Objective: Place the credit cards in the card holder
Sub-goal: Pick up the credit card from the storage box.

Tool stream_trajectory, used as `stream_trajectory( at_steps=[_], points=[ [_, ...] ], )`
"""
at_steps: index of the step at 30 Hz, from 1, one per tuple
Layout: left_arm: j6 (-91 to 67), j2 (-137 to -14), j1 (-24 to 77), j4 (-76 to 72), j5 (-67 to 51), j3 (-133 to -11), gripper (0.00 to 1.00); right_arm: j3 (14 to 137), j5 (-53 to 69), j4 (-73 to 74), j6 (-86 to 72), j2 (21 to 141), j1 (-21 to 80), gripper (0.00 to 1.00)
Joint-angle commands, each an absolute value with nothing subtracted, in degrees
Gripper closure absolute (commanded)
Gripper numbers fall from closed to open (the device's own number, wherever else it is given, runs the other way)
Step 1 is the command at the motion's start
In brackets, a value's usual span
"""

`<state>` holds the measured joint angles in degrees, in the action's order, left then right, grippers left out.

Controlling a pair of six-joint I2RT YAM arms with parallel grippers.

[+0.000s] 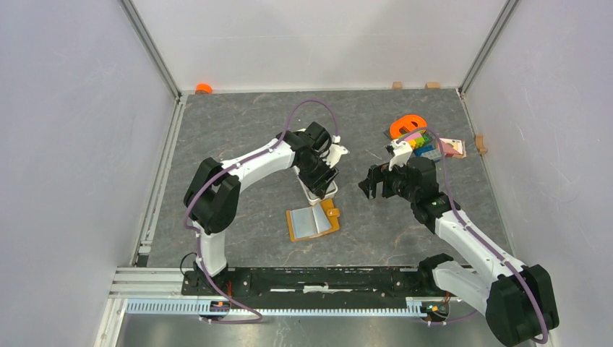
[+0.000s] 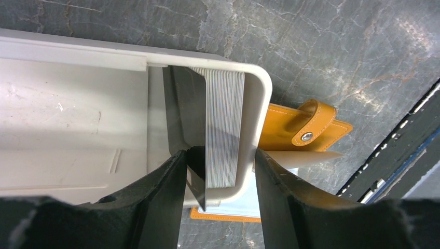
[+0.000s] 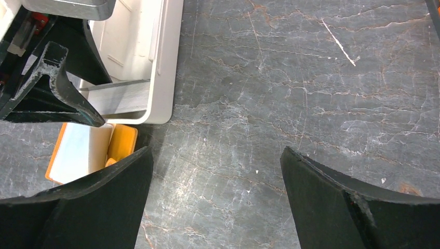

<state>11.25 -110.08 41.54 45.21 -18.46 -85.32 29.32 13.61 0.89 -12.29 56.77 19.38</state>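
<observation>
Left gripper (image 2: pixel 219 158), half-spread and empty, straddles the card stack (image 2: pixel 224 129) plus the end wall of the white tray (image 2: pixel 262 93); its outer finger should move inside. Right gripper (image 3: pixel 217 155) stands wide.

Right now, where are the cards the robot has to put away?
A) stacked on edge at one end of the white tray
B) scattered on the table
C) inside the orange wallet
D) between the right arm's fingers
A: the cards stand stacked on edge at the end of the white tray, next to the open card holder.
</observation>
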Motion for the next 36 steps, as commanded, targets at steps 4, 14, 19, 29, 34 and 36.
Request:
stream_trajectory(
  at_steps=[4,14,19,29,34,36],
  points=[
    [11.5,-110.8,41.1,47.4,-24.4,-88.3,0.4,29.7,14.4,-0.6,-12.1,56.9,19.1,0.04],
    [11.3,-111.5,41.0,47.4,-23.7,-88.3,0.56,29.7,14.5,-0.5,-12.1,56.8,18.9,0.04],
    [11.3,-111.0,40.9,47.0,-22.3,-88.3,0.62,29.7,14.7,-0.5,-12.1,56.7,18.9,0.04],
    [11.1,-109.5,40.8,45.7,-19.5,-87.7,0.85,29.6,14.9,-0.7,-12.2,56.8,18.7,0.04],
    [11.0,-107.8,40.8,44.4,-16.9,-87.1,0.93,29.6,14.7,-0.9,-12.3,56.8,18.8,0.04],
    [10.8,-106.9,40.8,43.4,-15.4,-86.6,0.97,29.5,14.2,-1.0,-12.1,56.6,18.8,0.04]
  ],
)
